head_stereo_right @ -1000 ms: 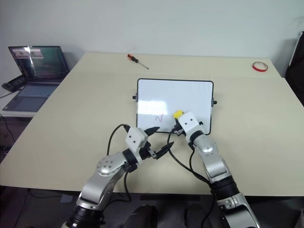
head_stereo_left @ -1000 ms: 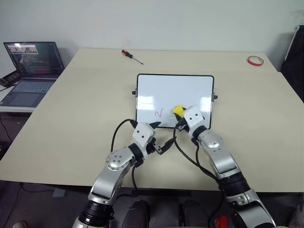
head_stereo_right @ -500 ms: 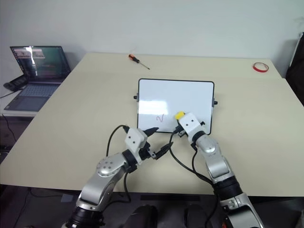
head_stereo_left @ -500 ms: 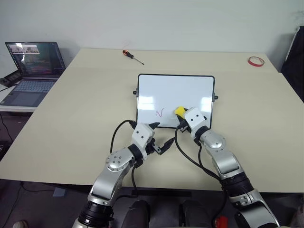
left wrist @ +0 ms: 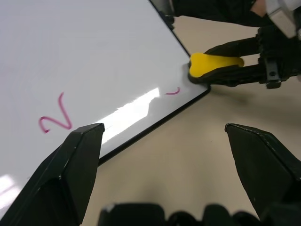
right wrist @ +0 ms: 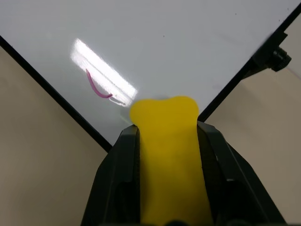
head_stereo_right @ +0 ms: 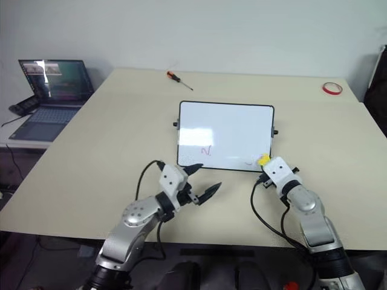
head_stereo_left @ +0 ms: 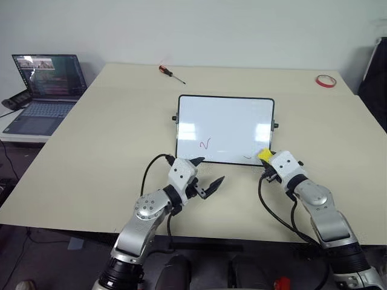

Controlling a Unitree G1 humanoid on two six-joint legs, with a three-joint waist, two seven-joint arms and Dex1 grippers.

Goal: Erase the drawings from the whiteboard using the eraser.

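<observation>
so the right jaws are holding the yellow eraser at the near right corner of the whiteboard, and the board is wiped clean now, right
Not quite. The right gripper does hold the yellow block eraser at the near right corner of the black-framed whiteboard, but the board is not clean: a red wavy tick and a short red stroke remain, as the left wrist view shows.

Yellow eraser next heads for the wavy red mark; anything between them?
Only a short red stroke between yellow eraser and wavy mark, left wrist view.

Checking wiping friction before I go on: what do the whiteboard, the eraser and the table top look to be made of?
Whiteboard: glossy coated panel, judging by the bright lamp glare on it; thin black frame, probably plastic. Eraser: matte yellow block with rounded lobes, likely foam or soft plastic, though the pictures do not settle which. Table: smooth matte beige surface, probably laminate.
</observation>
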